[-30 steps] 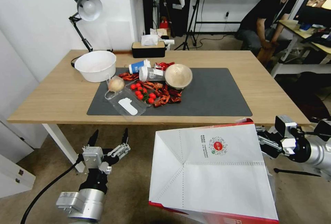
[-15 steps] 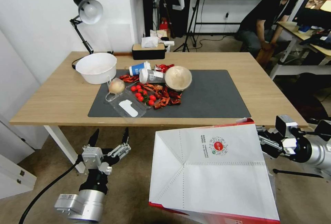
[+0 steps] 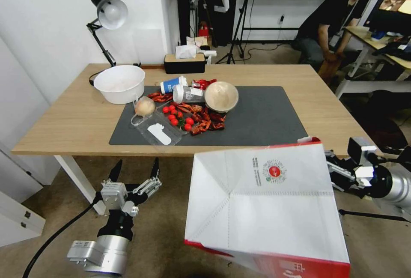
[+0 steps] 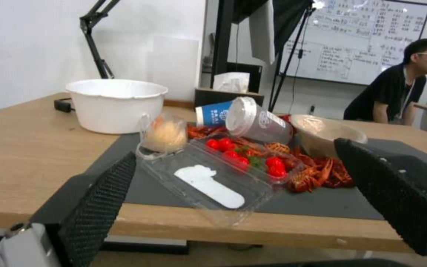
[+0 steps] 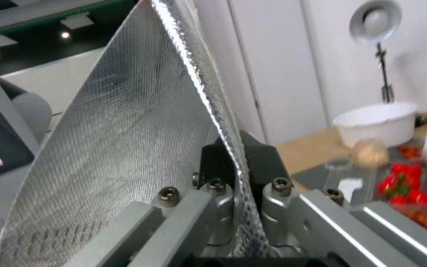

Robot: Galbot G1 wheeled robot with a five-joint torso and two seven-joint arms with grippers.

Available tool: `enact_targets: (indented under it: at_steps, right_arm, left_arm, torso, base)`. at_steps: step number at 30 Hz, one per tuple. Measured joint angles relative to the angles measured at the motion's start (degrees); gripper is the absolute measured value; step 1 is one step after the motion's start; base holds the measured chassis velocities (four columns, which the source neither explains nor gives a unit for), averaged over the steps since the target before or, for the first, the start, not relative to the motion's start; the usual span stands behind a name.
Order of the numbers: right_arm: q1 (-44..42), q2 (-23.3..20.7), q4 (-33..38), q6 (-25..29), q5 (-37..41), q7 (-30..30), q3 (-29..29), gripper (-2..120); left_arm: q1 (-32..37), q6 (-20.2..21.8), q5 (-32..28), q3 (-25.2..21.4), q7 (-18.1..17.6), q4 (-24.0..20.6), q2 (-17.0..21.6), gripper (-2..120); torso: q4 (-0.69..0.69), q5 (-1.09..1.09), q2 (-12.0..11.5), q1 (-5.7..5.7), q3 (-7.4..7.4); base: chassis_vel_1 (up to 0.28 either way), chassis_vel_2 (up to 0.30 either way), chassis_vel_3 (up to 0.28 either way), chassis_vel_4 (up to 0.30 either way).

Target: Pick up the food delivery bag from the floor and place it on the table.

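bag lifted, desk not yet reached

lower centre: food delivery bag [image 3: 265, 209] hangs higher than half a second ago, rim pinched in the closed right claw [image 5: 235, 168]. lower left: left claw [image 3: 133, 171] spread, empty. beyond, desk [image 3: 64, 128] awaits.

Left arm: silver cylindrical wrist segment, black collar, light grey block at the gripper base, black cable trailing from it. Left gripper [image 3: 134, 169]: silver linkages, black tapered fingers [image 4: 100, 200] with cross-hatched pads. Right arm: silver wrist segment, black joint, dark boxed module on top. Right gripper [image 5: 237, 163]: grey metal linkage bars, dark hex-socket screws, black finger pads.
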Motion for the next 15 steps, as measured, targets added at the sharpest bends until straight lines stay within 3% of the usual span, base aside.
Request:
enact_targets:
  at_steps: [5, 8, 9, 13, 15]
  right_arm:
    - [-1.65, -1.71, 1.83, 0.79, 5.71, 4.13, 5.26, 0]
    - [-1.93, -3.21, 3.43, 2.3, 9.5, 11.5, 8.6, 0]
    - [-1.93, -3.21, 3.43, 2.3, 9.5, 11.5, 8.6, 0]
    - [-1.73, -5.03, 6.16, 3.75, 13.26, 28.77, 11.78, 0]
    - [-1.68, -5.13, 6.26, 3.8, 13.52, 29.44, 11.85, 0]
  left_arm:
    - [-0.16, -0.12, -0.11, 0.0, -0.1, 0.0, -0.13, 100]
    - [-0.15, -0.32, -0.13, -0.01, -0.21, 0.0, -0.12, 100]
    - [-0.15, -0.32, -0.13, -0.01, -0.21, 0.0, -0.12, 100]
    - [0.06, -0.55, -0.11, -0.06, -0.23, 0.0, -0.13, 100]
    - [0.07, -0.56, -0.1, -0.07, -0.23, 0.0, -0.13, 100]
  torso:
    - [0.0, 0.0, -0.08, -0.04, -0.05]
    - [0.01, 0.0, -0.13, -0.06, -0.08]
    - [0.01, 0.0, -0.13, -0.06, -0.08]
    - [0.01, 0.0, -0.19, -0.08, -0.11]
    - [0.01, 0.0, -0.2, -0.08, -0.11]
  base:
    - [0.0, 0.0, 0.0, 0.0]
    - [0.0, 0.0, 0.0, 0.0]
    - [0.0, 0.0, 0.0, 0.0]
    - [0.0, 0.0, 0.0, 0.0]
    - [0.0, 0.0, 0.0, 0.0]
